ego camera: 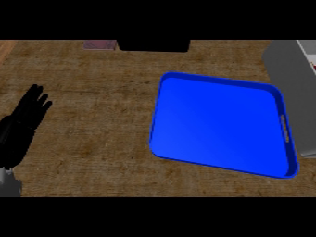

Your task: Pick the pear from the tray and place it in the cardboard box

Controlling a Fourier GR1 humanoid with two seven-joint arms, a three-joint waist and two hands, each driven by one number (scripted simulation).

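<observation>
A bright blue rectangular plastic tray [222, 127] with a slot handle lies on the brown wood-grain table [98, 102], and no pear shows on it, but the red pear shows partly in the box at the right edge. The black left hand [23, 118] rests at the left edge, fingers straight and holding nothing. A grey box-like object [304, 92] sits just right of the tray, with a black object [153, 45] at the far edge.

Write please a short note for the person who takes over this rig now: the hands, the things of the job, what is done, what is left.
Left hand: open, resting at the view's left edge, holding nothing.
Right hand: fingers just in view at the right edge, over the box.
Blue tray: on the counter at centre right, no pear visible in it.
Pear and cardboard box: both partly seen at the right edge, the red pear in the grey box.
Done or left: the pear is in the box; cannot tell from this view if the right hand has let go of it.
</observation>
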